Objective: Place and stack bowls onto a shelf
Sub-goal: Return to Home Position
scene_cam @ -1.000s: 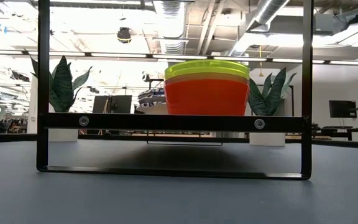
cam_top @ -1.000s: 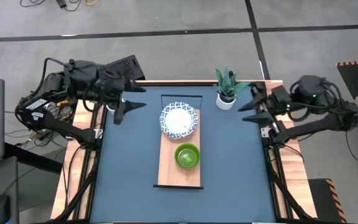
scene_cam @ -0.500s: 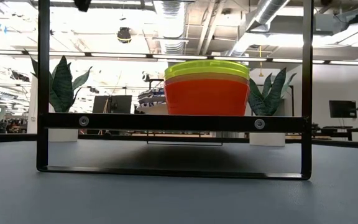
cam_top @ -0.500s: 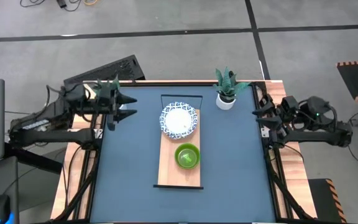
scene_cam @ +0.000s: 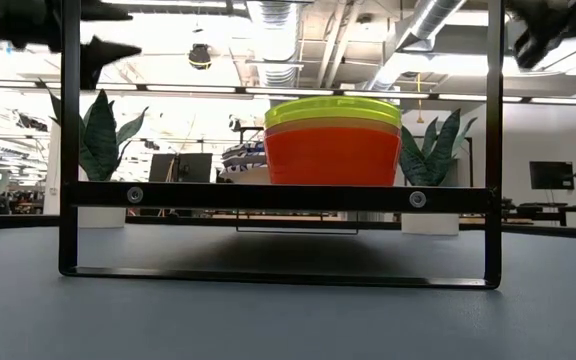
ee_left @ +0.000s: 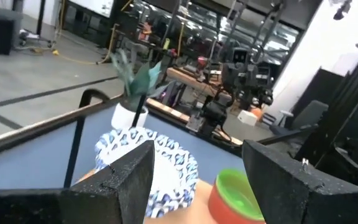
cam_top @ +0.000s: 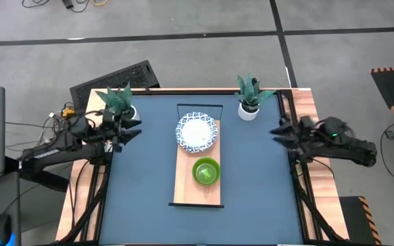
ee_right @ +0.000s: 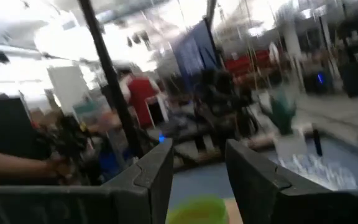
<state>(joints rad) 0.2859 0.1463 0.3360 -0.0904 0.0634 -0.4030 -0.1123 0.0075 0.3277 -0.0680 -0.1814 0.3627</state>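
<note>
High view: I read the left claw [cam_top: 131, 129] released at the left edge of the counter [cam_top: 252, 198] and the right claw [cam_top: 279, 133] released at its right edge, both well apart from the shelf [cam_top: 183, 188]. The shelf carries the white patterned bowl [cam_top: 198, 132] and, just beside it, a stack topped by the green bowl [cam_top: 206, 171]. Low view: the green bowl sits above the red bowl [scene_cam: 333, 155]. Left wrist view: parted fingers [ee_left: 129, 180] frame both bowls. Right wrist view: parted fingers, green bowl beyond.

Black jointed arms [cam_top: 60, 147], trailing cables [cam_top: 52, 119], blocky fingers [ee_left: 129, 180]
</note>
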